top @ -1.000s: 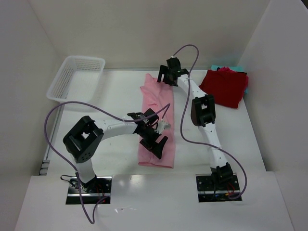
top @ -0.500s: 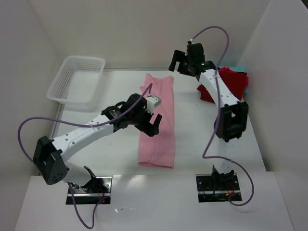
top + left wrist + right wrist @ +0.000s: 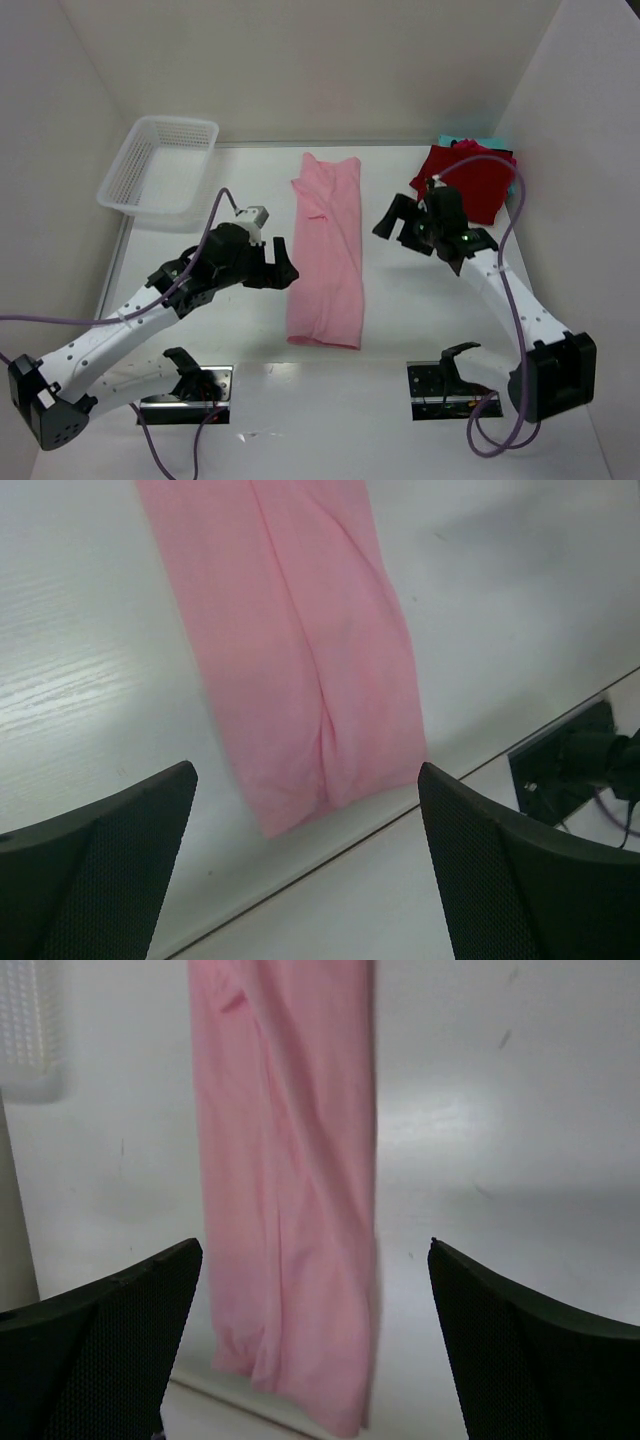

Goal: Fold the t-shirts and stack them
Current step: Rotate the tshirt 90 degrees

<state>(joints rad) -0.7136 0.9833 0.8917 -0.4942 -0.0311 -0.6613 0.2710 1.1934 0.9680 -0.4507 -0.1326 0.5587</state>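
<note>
A light pink t-shirt (image 3: 325, 250) lies as a long narrow strip down the middle of the table, running from back to front. It also shows in the left wrist view (image 3: 290, 650) and the right wrist view (image 3: 285, 1190). A dark red folded t-shirt (image 3: 470, 185) rests at the back right on a teal one (image 3: 455, 140) that shows only at its edge. My left gripper (image 3: 275, 265) (image 3: 306, 770) hovers open just left of the pink strip. My right gripper (image 3: 400, 222) (image 3: 314, 1245) hovers open just right of it. Neither holds anything.
A white mesh basket (image 3: 160, 165) (image 3: 30, 1020) stands at the back left. White walls close in the table on three sides. The two arm base plates (image 3: 185, 385) (image 3: 450, 385) sit at the near edge, one showing in the left wrist view (image 3: 580, 770).
The left gripper has drawn back off the pink shirt to its left side. The right gripper has swung from the back of the table, near the red shirt, forward to the pink shirt's right side.
</note>
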